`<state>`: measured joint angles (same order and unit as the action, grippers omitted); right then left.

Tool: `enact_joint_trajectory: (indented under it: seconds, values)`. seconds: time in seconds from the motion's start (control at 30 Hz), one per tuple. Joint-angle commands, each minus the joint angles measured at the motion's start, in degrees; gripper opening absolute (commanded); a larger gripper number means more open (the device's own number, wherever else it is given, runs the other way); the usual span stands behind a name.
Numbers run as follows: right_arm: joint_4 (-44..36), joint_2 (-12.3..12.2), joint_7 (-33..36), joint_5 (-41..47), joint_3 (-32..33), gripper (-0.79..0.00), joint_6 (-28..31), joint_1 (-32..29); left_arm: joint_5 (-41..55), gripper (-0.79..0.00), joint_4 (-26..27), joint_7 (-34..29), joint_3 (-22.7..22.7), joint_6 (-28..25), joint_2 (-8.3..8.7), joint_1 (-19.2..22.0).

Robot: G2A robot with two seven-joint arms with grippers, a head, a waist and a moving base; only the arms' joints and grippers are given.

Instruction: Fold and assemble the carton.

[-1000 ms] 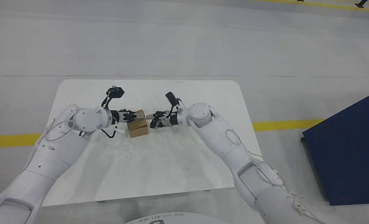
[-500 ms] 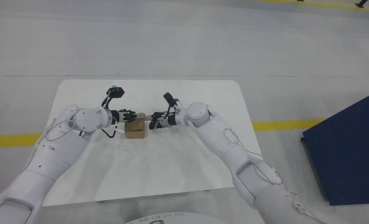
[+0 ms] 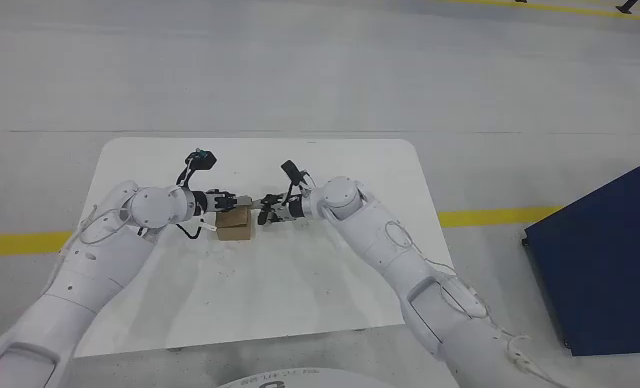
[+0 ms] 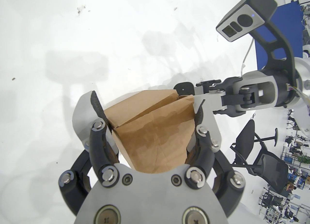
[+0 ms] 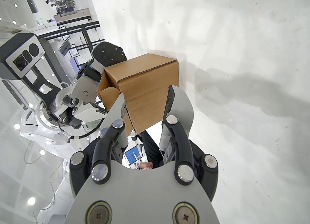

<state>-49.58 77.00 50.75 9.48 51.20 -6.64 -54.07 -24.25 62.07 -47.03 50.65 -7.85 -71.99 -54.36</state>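
With my left gripper (image 4: pixel 147 106) pinching the small brown cardboard carton (image 4: pixel 155 135) on the white table (image 3: pixel 330 278) and my right gripper (image 5: pixel 145 95) part open at its side, I judge we are closing flaps, which next calls for 1 steady inward push.

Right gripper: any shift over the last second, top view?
Yes. In the top view the right gripper has slid slightly left, away from the right edge of the table and closer in on the carton.
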Motion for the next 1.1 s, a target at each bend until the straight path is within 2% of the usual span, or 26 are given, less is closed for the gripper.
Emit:
enact_joint_trajectory:
  seconds: [0.0,0.43,0.87,1.07]
  values:
    - [0.2,0.1,0.0,0.0,-0.1,-0.434,0.0,0.1,-0.1,-0.108,0.0,-0.1,0.0,0.1,-0.02,0.0]
    - [1.5,0.1,0.0,0.1,0.3,-0.437,0.3,0.4,-1.0,-0.175,-0.2,-1.1,-0.7,1.3,-0.31,0.5]
    - [1.2,0.0,-0.5,0.3,1.0,-0.431,0.8,0.2,-1.6,-0.179,-1.1,-1.2,-1.0,1.8,-0.59,0.8]
    - [0.7,-0.6,0.1,1.8,3.0,-0.425,3.3,-0.6,-1.8,-0.172,-1.4,-1.3,-1.2,2.0,-0.72,1.0]
